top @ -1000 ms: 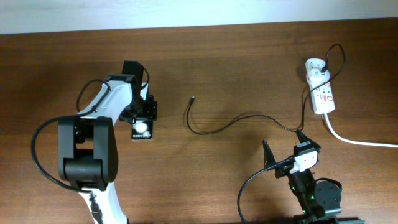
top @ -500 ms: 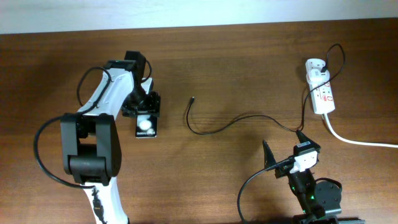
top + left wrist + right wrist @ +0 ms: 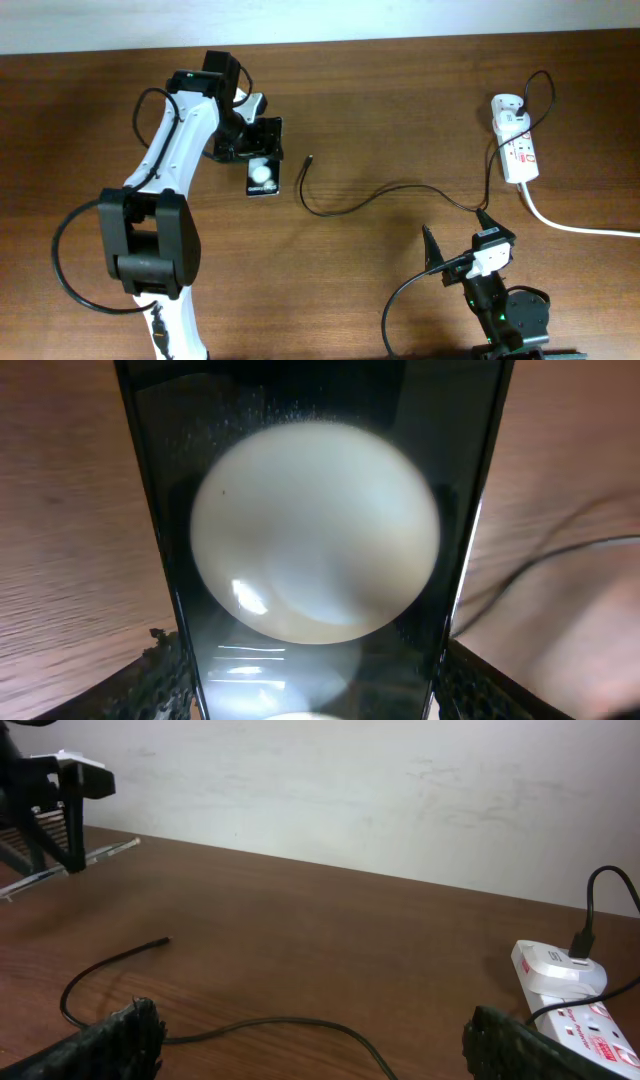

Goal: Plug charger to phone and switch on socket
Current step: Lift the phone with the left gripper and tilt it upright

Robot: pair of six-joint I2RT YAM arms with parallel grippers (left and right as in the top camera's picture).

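My left gripper (image 3: 258, 148) is shut on the black glossy phone (image 3: 262, 174), holding it by its sides left of the charger's plug tip (image 3: 311, 158). In the left wrist view the phone (image 3: 315, 540) fills the frame between my finger pads (image 3: 150, 682), its screen showing a big white spot. The thin black charger cable (image 3: 370, 197) curves across the table to the white adapter on the socket (image 3: 516, 142). My right gripper (image 3: 456, 232) is open and empty near the front edge, with the cable (image 3: 270, 1021) lying on the table ahead of its fingertips. The socket also shows in the right wrist view (image 3: 570, 988).
The thick white power-strip cord (image 3: 575, 226) runs off the right edge. In the right wrist view, the left gripper (image 3: 60, 790) and the phone edge-on (image 3: 110, 850) stand at the far left, and a pale wall rises behind the table's back edge.
My left arm has carried the phone to the right and a little toward the back, closer to the charger's plug tip. The right arm, cable and socket have not moved.
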